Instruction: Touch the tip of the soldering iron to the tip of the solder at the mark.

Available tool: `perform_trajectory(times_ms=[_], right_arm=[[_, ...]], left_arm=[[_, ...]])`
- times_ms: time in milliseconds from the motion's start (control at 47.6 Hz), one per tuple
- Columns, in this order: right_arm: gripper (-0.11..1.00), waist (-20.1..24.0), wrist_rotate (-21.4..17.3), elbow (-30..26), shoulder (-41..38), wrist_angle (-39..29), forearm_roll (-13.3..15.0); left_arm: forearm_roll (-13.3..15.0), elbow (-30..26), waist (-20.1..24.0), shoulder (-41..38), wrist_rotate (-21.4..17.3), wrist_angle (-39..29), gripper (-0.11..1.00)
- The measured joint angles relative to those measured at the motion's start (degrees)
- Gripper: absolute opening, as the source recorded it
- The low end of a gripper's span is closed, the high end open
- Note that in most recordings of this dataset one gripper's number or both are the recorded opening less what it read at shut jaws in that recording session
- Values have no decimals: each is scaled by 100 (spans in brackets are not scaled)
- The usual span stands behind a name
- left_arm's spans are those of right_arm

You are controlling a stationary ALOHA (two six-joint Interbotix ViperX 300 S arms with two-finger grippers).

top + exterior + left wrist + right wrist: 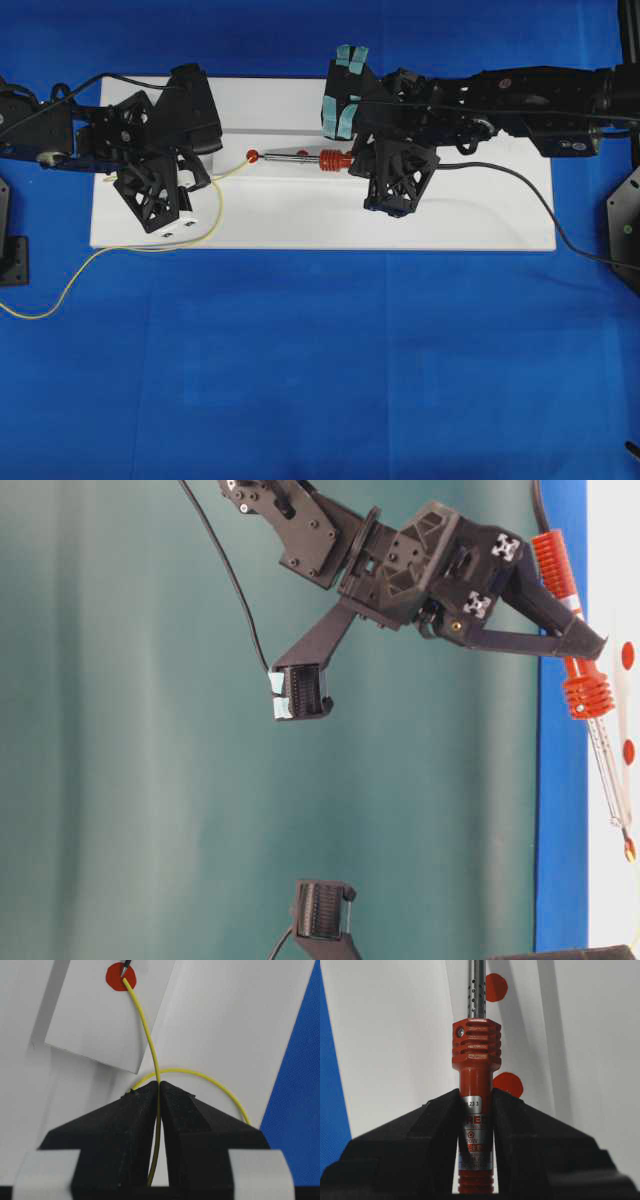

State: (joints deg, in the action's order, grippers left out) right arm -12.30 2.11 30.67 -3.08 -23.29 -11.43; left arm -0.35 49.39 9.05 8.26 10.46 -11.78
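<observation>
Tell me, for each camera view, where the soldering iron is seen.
Overhead: soldering iron lies level at centre, above the white board, tip leftward.
Table-level: at the right edge, tip downward.
Left wrist: only its dark tip, top, touching the solder.
Right wrist: centre, clamped in the right gripper.
Shared landmark in all but the right wrist view: the red mark at the tip.

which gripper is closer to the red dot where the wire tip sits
Left. The left gripper, shut on the yellow wire, sits just short of the red dot. The right gripper holds the soldering iron by its handle, a full shaft away.
</observation>
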Motion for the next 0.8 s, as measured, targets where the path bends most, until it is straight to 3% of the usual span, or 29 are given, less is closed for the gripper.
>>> perform_trajectory(times_ms=[483, 799], right_arm=[[6, 9, 0, 0, 0, 0, 0], [6, 9, 0, 0, 0, 0, 0]], left_arm=[[0, 0, 0, 70, -26, 0, 3], [9, 396, 0, 1107, 0, 0, 3]])
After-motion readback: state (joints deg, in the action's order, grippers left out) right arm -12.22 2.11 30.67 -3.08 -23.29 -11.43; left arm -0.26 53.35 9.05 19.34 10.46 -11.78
